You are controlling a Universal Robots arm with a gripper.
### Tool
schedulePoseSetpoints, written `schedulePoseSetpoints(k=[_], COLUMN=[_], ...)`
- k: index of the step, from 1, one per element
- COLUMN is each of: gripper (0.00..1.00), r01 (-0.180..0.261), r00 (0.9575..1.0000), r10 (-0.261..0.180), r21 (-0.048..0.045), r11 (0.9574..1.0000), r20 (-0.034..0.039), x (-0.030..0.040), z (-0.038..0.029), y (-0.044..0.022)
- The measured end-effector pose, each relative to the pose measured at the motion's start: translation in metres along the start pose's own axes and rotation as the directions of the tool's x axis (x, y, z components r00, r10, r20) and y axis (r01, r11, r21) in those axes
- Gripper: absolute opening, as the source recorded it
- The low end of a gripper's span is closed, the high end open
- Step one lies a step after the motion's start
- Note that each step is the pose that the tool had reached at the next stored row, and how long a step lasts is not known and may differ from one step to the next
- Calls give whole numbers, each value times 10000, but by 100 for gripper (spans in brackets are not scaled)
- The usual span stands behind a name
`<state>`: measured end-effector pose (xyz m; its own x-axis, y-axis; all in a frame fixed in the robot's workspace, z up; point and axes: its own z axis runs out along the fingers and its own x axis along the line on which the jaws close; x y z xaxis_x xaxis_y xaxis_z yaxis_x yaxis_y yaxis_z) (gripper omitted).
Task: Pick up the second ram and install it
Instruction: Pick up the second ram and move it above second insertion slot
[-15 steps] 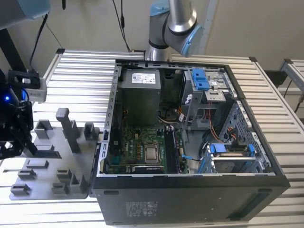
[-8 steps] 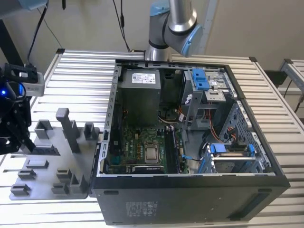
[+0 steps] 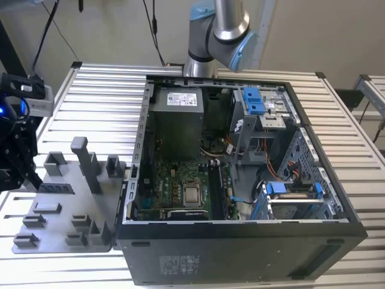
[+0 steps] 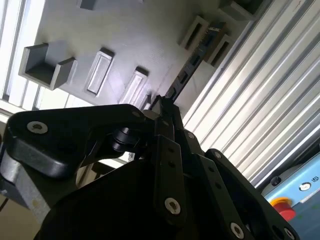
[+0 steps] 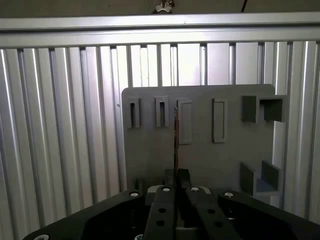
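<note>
The second ram point(image 3: 58, 188) is a dark narrow stick held on edge above the grey fixture plate point(image 3: 57, 224), at the exterior view's left. In the second wrist view the ram point(image 4: 192, 61) runs from the fingertips up to two grey holder blocks point(image 4: 196, 31). It is seen edge-on as a thin line point(image 5: 176, 134) in the first wrist view. My black gripper point(image 3: 35, 179) point(image 4: 162, 103) point(image 5: 177, 173) is at the stick's near end, its two fingers pressed together on either side of it. The ram is off the plate.
An open black computer case point(image 3: 240, 256) lies on the slatted metal table point(image 3: 90, 90), with the green motherboard point(image 3: 177, 183) and its long black slots point(image 3: 218, 186) inside. Several grey blocks, one of them a tall post point(image 3: 87, 165), rise from the fixture plate. The arm's base point(image 3: 216, 36) stands behind the case.
</note>
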<state>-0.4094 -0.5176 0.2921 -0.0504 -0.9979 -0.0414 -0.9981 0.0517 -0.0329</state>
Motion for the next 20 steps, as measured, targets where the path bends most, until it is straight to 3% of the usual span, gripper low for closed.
schedulePoseSetpoints(k=[20], gripper=[14], r01=[0], r00=[10000], r10=[0], r21=[0], r11=[10000], r20=[0], x=[-13], z=[-306], y=[-10])
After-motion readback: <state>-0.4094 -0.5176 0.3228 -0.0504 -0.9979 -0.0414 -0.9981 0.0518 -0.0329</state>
